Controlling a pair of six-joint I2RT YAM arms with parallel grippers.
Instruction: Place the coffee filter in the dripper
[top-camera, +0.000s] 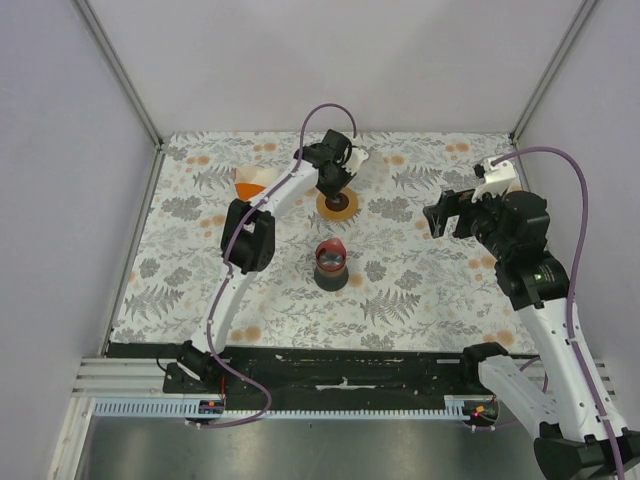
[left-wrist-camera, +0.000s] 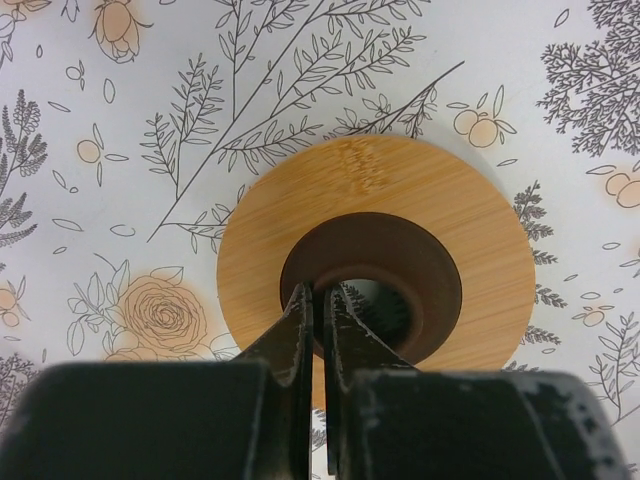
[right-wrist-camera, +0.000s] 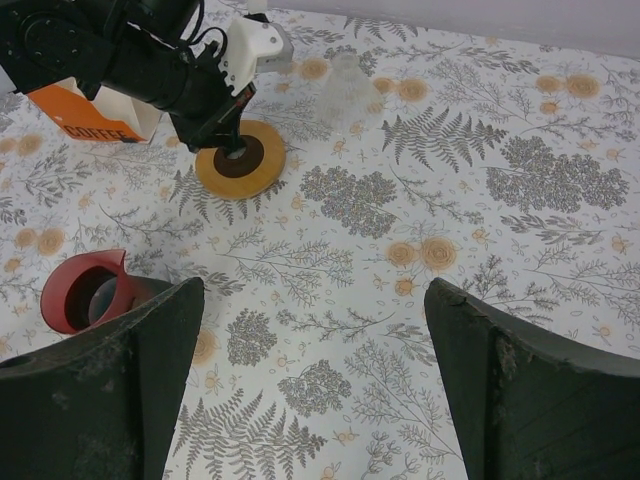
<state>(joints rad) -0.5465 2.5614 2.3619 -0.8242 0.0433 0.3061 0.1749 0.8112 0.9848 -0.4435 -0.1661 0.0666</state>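
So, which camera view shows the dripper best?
The left wrist view: the dripper is large in mid-frame, wooden rim and dark hole clear. In the top view it is small under the left arm. The right wrist view shows it far off, partly covered.

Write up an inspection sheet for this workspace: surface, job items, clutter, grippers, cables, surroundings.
Surface: floral-print cloth, lying flat.
Job's things: dripper on the cloth, no filter in it; coffee filter, a faint pale shape on the cloth beyond it.
Clutter: orange and white pack near the dripper; red-topped jar mid-table.
Grippers: left gripper shut, tips at the dripper's dark centre; right gripper open, empty, above the cloth.
Cables: purple cables arch high over the cloth.
Surroundings: plain walls with metal corner posts.
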